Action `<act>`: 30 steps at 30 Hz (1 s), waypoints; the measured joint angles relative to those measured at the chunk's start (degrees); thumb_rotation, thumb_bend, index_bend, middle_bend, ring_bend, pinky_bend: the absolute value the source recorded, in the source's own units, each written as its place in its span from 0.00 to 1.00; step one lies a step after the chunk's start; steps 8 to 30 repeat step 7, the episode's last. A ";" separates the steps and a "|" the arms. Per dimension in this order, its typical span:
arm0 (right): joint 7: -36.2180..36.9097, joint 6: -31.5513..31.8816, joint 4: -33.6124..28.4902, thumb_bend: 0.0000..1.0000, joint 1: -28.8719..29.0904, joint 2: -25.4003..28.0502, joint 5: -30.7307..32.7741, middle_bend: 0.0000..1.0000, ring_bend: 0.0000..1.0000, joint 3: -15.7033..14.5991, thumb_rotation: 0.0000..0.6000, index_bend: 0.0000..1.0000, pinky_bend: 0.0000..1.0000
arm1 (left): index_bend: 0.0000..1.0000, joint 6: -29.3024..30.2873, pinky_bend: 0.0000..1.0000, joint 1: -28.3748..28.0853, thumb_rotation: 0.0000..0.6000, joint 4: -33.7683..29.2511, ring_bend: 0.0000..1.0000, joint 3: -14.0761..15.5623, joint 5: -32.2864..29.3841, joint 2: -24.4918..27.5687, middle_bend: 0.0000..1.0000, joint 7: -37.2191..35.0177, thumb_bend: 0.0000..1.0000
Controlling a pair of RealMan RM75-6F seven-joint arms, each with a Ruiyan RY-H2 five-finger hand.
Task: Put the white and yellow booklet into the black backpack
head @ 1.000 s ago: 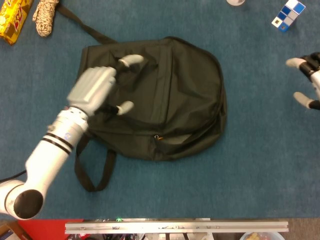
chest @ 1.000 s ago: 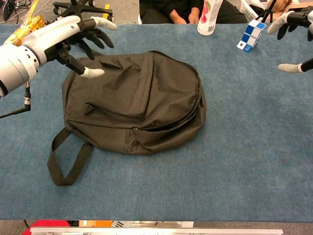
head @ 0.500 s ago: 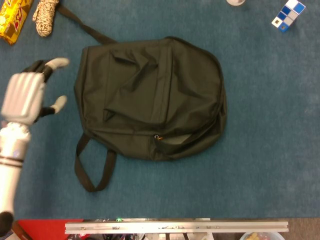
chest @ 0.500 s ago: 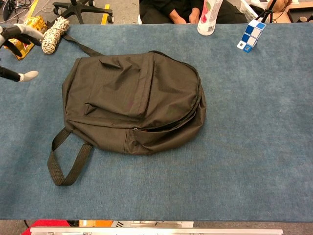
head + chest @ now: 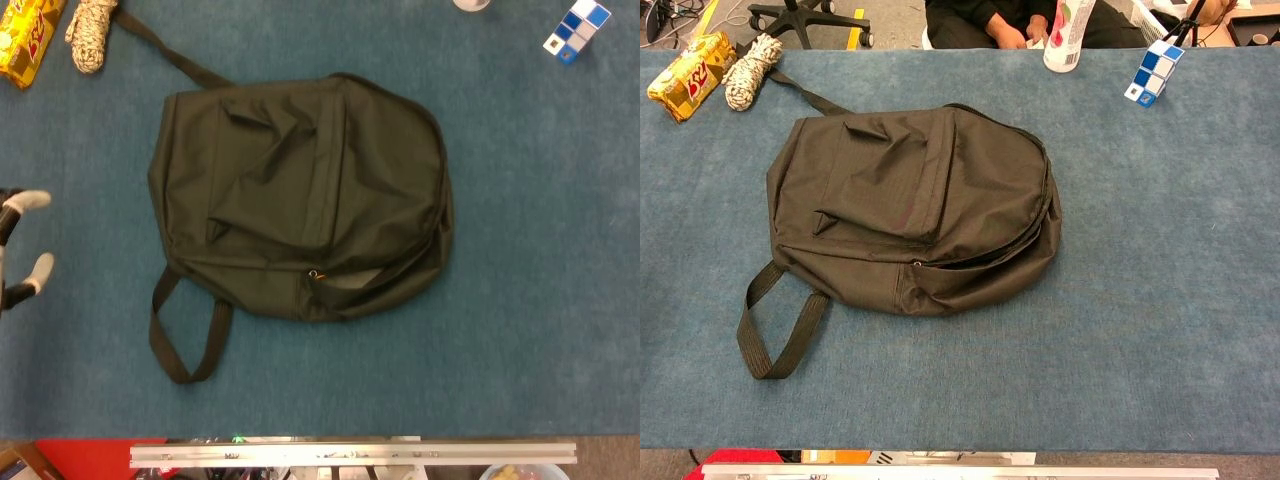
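The black backpack [image 5: 300, 190] lies flat in the middle of the blue table, its front pocket up; it also fills the centre of the chest view [image 5: 910, 200]. Its zip line runs along the near side with a small gap by the pull [image 5: 318, 276]. No white and yellow booklet shows in either view. Only the fingertips of my left hand [image 5: 10, 228] reach into the head view at the left edge, apart from each other, holding nothing and well clear of the bag. My right hand shows in neither view.
A yellow snack packet [image 5: 684, 76] and a rope bundle [image 5: 750, 70] lie at the far left. A blue and white block toy [image 5: 1156, 70] and a bottle [image 5: 1068, 35] stand at the far right. The bag's strap loop [image 5: 185, 340] trails toward the near edge. A person [image 5: 990, 20] sits behind the table.
My left hand has pulled off the backpack and back to the left edge of the table. My right hand has left the view on the right. The backpack has not moved.
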 measured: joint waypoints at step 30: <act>0.27 -0.82 0.38 0.17 0.36 -0.97 -1.01 0.54 0.43 0.83 1.00 0.50 0.54 | 0.32 -0.87 0.36 1.10 1.00 -0.36 0.25 -0.57 0.30 0.32 0.33 0.53 0.22</act>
